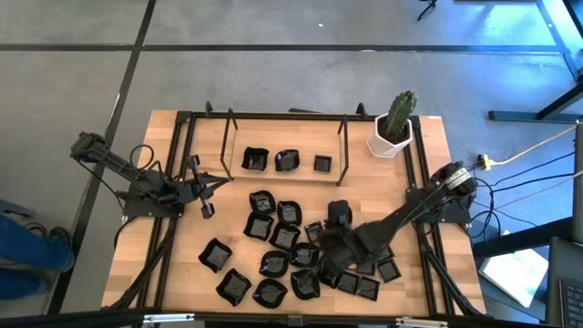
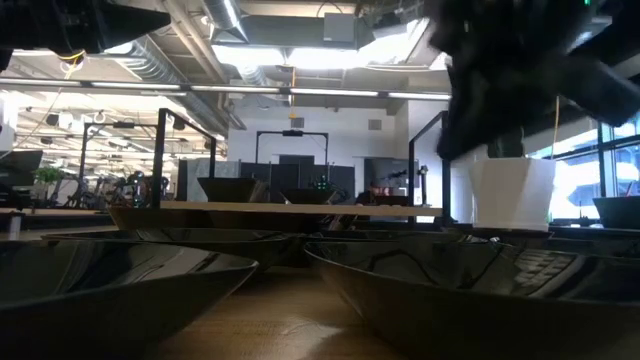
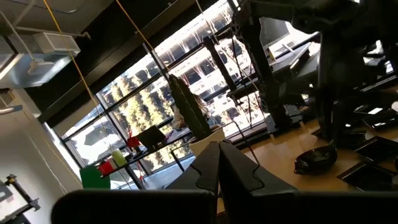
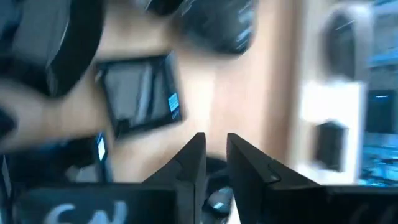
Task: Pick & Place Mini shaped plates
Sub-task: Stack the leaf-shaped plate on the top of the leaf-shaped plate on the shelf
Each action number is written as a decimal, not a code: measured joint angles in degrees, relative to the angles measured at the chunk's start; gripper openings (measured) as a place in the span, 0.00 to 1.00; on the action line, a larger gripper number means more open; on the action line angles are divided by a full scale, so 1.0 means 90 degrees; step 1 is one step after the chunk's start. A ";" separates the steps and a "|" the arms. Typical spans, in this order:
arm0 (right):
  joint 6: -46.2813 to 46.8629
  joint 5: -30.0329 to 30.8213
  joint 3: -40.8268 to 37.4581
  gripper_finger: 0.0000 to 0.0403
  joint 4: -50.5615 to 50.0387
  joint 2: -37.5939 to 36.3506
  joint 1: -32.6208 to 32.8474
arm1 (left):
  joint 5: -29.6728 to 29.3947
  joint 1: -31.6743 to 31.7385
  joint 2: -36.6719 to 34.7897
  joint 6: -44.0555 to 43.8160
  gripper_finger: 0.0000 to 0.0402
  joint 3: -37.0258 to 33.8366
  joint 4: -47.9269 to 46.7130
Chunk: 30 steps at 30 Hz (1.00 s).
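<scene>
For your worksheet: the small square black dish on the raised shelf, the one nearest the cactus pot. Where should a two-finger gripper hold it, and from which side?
Probably from straight above, pinching one raised edge of the square dish. It lies flat and shallow, apart from the neighbouring dish, so the rim is the only part that stands up to pinch.

Place looked like open-plan robotics lab or industrial workspace. Wooden table (image 1: pixel 182 273) stood on grey concrete floor (image 1: pixel 273 73) marked with dark lines. Black metal frame (image 1: pixel 287 117) ran round tabletop, cables (image 1: pixel 528 150) trailing off at 3 o'clock. Low view showed exposed ceiling ducts (image 2: pixel 150 60), strip lights (image 2: pixel 300 55), more rigs and benches behind. Tall grid windows (image 3: pixel 155 93) filled wall beyond table. Potted cactus (image 1: pixel 398 117) sat at 1 o'clock corner.
</scene>
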 joint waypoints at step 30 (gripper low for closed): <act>0.5796 -0.0417 0.0519 0.05 -0.2564 0.0000 0.0674 | 0.0189 0.0000 -0.0002 0.1024 0.01 0.0002 0.0723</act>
